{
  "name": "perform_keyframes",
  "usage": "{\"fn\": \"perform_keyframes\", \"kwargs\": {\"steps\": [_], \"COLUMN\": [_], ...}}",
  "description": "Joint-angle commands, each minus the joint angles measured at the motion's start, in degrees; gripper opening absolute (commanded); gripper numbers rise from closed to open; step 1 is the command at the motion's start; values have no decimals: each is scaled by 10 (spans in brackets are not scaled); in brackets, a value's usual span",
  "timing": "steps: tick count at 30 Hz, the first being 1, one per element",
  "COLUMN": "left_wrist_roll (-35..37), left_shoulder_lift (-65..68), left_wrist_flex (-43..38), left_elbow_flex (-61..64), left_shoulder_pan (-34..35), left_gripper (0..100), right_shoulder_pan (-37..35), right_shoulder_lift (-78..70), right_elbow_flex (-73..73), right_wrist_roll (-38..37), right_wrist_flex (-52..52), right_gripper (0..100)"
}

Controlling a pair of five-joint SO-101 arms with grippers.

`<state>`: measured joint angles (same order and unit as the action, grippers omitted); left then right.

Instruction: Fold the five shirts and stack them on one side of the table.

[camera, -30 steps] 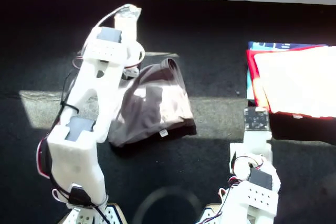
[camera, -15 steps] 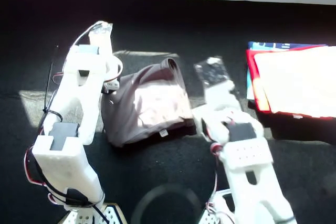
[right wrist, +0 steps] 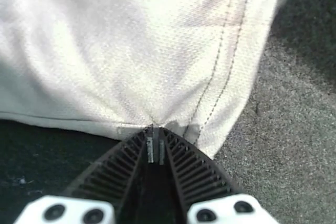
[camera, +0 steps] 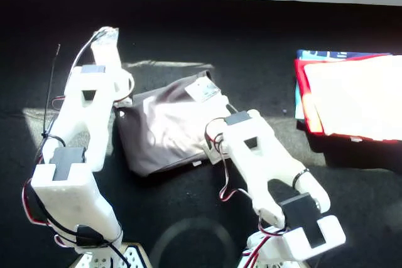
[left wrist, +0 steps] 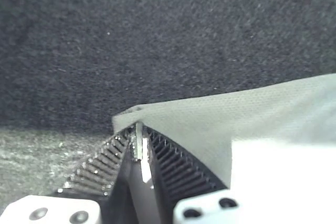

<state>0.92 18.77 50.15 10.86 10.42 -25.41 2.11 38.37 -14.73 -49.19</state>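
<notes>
A grey shirt (camera: 164, 123) lies partly folded on the black table, a little left of the middle. My left gripper (left wrist: 137, 137) is shut on a corner of the grey shirt (left wrist: 236, 114) at its left side, near the arm's tip (camera: 116, 101). My right gripper (right wrist: 155, 140) is shut and empty, resting on the hem of the grey shirt (right wrist: 136, 40) at its right edge, where the right arm (camera: 251, 155) meets the cloth. A stack of folded shirts (camera: 352, 95), white over red over blue, sits at the right edge of the table.
The black cloth-covered table (camera: 264, 48) has a sunlit band across its middle. A pale wall strip runs along the far edge. Both arm bases stand at the near edge.
The right arm has swung from near the stack over to the grey shirt and rests, still shut, on its right edge. The left arm has shifted left, pulling the shirt flatter.
</notes>
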Motion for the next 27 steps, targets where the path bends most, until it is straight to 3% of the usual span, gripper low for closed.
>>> {"fn": "perform_keyframes", "kwargs": {"steps": [1,11,18,22,27], "left_wrist_roll": [-35,-34,-33,-33,-33], "left_shoulder_lift": [-26,-37,-126,-220,-360], "left_wrist_flex": [-34,-26,145,221,226], "left_elbow_flex": [21,10,-23,7,165], "left_shoulder_pan": [15,29,46,44,13], "left_gripper": [9,9,9,9,9], "right_shoulder_pan": [36,-2,2,27,28], "right_shoulder_lift": [-2,89,269,235,97], "right_elbow_flex": [-23,-29,-32,-93,-255], "right_wrist_roll": [4,4,5,5,5], "right_wrist_flex": [-4,-58,-57,-50,-50], "right_gripper": [6,6,6,6,6]}}
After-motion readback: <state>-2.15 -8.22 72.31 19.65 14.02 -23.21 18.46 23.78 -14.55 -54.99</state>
